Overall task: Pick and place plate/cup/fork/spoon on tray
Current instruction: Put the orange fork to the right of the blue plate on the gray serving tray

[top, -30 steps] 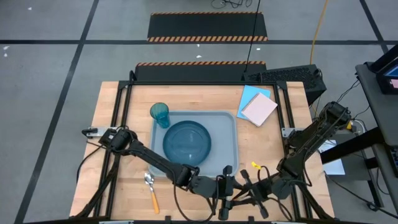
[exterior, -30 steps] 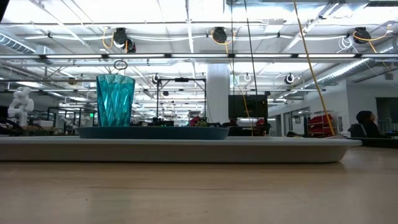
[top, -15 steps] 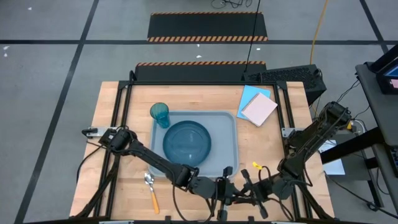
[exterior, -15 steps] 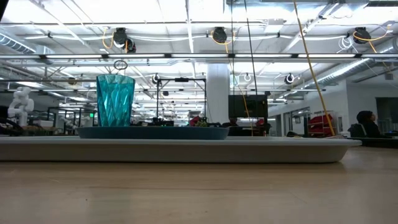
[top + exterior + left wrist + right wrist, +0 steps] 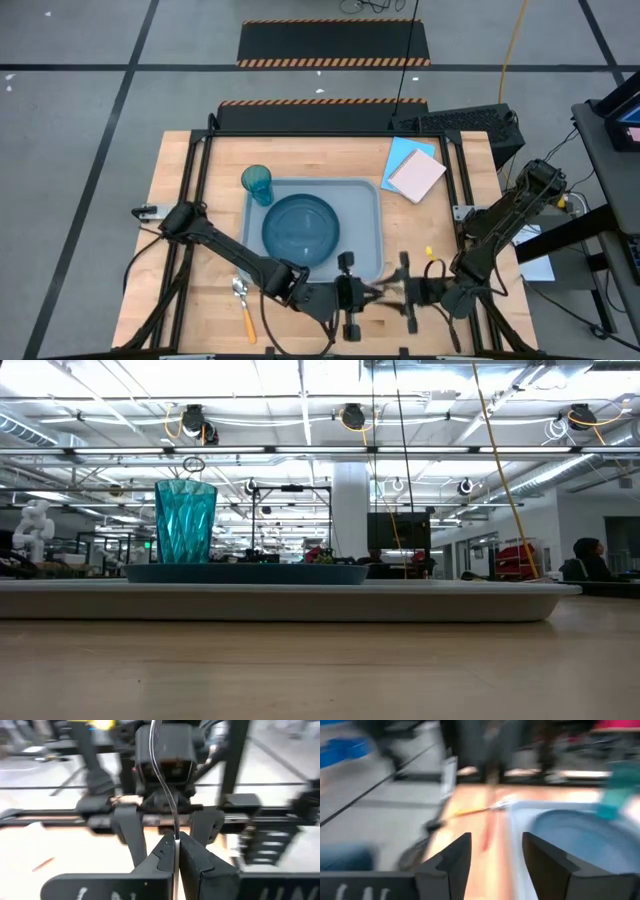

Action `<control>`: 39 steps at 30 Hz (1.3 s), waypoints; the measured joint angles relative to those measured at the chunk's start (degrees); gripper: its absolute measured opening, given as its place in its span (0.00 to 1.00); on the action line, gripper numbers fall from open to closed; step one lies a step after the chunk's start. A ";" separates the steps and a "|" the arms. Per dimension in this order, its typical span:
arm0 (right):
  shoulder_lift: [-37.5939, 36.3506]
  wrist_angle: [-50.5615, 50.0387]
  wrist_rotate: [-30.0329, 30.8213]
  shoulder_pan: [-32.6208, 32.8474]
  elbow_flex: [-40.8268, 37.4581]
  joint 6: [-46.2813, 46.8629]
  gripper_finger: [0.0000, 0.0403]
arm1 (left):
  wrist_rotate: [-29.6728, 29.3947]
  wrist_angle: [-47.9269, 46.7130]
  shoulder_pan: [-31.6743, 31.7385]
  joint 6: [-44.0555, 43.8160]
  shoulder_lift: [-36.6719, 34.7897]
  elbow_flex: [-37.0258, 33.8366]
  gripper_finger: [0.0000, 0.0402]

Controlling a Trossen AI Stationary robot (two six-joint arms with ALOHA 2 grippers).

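Observation:
My left gripper [image 5: 366,292] is near the table's front edge, just in front of the tray [image 5: 372,200], shut on a thin silver strip that I take for the fork [image 5: 169,800]; its reddish-orange handle shows, blurred, below the fingers. My right gripper [image 5: 392,290] faces it from the right, open and empty [image 5: 495,855]. The dark blue plate [image 5: 300,230] lies in the tray. The teal cup [image 5: 256,184] stands upright at the tray's far left corner. The spoon [image 5: 243,303] lies on the table left of the tray's near corner. My left gripper pinches the fork's thin metal part [image 5: 175,839] between its two shut fingers, seen edge-on. The fingers lie level and point toward the table's right. The fork stands upright across the fingertips, metal end up, clear of the table.
A pink notebook on a light blue paper sheet [image 5: 415,170] lies at the table's far right. The table's near edge is close to both grippers. Bare wood lies right of the tray. A person [image 5: 588,555] sits far off in the room.
Both grippers have gone a little toward the table's far edge and turned level, facing each other. My left gripper has drawn back a little toward the table's left, so the gap between the two grippers has widened. Tray, plate, cup and spoon have stayed put.

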 joint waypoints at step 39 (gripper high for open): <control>2.80 13.50 33.13 -1.98 0.00 -8.90 0.40 | -24.07 0.06 4.71 -3.16 5.87 0.04 0.03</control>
